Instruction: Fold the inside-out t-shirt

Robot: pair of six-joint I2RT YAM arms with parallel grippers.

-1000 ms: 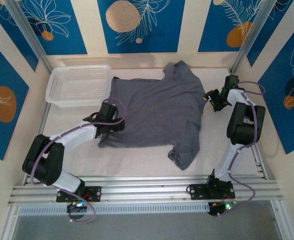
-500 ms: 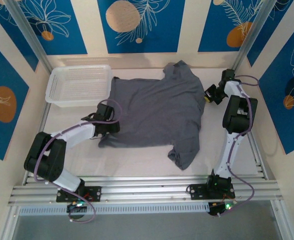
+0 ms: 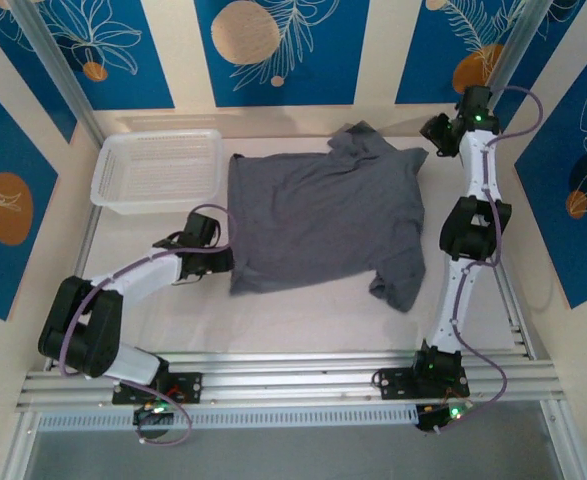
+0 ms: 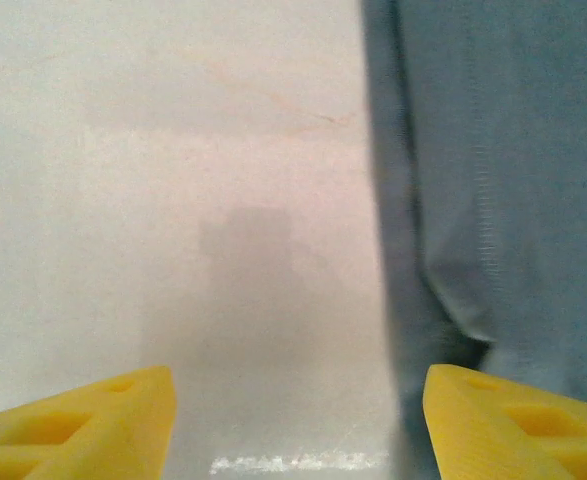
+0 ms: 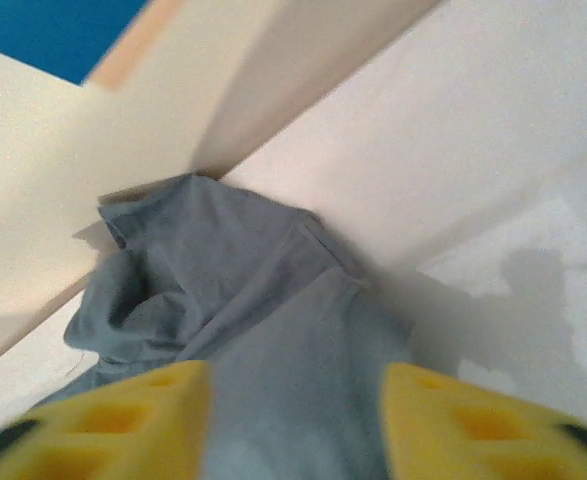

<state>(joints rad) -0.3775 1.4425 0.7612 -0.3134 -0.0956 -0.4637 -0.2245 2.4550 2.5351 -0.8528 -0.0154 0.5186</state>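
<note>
Overhead, the plain slate-grey soft-cloth t-shirt (image 3: 323, 215) lies spread flat in the middle of the white counter (image 3: 303, 320), just right of the white mesh-sided plastic basket (image 3: 158, 170). The left end effector (image 3: 225, 262) sits at its near-left corner, and the right end effector (image 3: 435, 132) hangs by its far-right corner.

From the left wrist, the yellow jaws stand wide, with bare counter between them and the t-shirt's edge beside the right finger.

From the right wrist, the jaws stand apart above rumpled t-shirt cloth bunched against the wall.

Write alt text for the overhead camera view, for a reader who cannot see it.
A grey t-shirt lies spread on a white table. The left gripper sits at its near-left edge, the right gripper by its far-right corner. A white basket stands at the far left.
</note>
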